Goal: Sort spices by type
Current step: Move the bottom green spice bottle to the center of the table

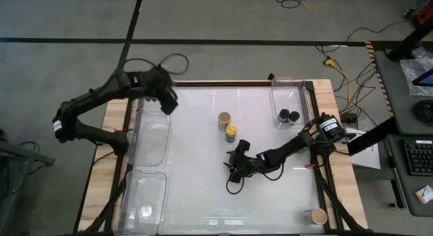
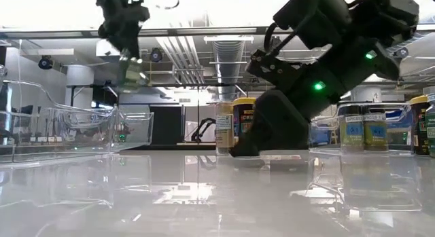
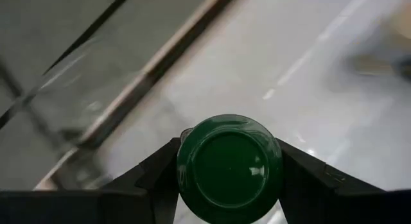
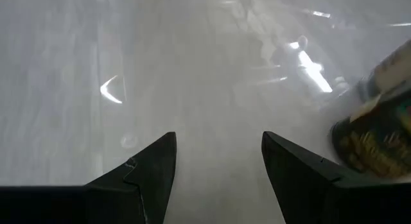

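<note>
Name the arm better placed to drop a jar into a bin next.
Left. Its tool is shut on the green-lidded jar, up over the left bins. The right tool is open and empty, low on the table beside the yellow-lidded jar.

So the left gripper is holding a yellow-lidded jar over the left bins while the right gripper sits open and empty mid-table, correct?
Not quite: the lid is green, not yellow, as the left wrist view shows. The left gripper holds a green-lidded jar above the left bins; the right gripper is open and empty mid-table.
</note>
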Motion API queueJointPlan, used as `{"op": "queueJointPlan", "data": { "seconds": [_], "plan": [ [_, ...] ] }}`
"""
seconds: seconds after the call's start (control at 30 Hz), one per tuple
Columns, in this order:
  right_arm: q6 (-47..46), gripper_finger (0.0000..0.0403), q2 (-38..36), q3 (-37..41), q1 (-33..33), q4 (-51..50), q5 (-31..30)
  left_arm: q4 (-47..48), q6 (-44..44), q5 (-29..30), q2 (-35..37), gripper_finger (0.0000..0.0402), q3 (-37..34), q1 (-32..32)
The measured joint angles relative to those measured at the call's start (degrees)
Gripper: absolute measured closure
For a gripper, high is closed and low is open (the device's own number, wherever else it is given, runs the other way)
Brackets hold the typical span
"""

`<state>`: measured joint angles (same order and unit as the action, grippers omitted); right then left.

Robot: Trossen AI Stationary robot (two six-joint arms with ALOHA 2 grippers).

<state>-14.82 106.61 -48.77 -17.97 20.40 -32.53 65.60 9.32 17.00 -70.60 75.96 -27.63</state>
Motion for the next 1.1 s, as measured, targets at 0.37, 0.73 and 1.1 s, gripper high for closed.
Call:
{"op": "queueJointPlan", "data": {
  "seconds": [0.37,0.73,1.1],
  "plan": [
    [9.5,0.0184,-3.2,-1.8,5.8,0.7,0.0,-4.9,-3.8,0.4,0.3,0.0211,-8.1,-14.1],
    [6.1,0.0184,-3.4,-1.1,6.3,-0.5,3.1,-10.8,-2.6,-2.4,-1.5,0.0209,-14.8,-16.4],
    [2.4,0.0184,-3.4,-0.6,4.0,-0.7,3.1,-13.8,-3.3,-3.4,-1.4,0.0208,-17.0,-20.0]
  ]
}}
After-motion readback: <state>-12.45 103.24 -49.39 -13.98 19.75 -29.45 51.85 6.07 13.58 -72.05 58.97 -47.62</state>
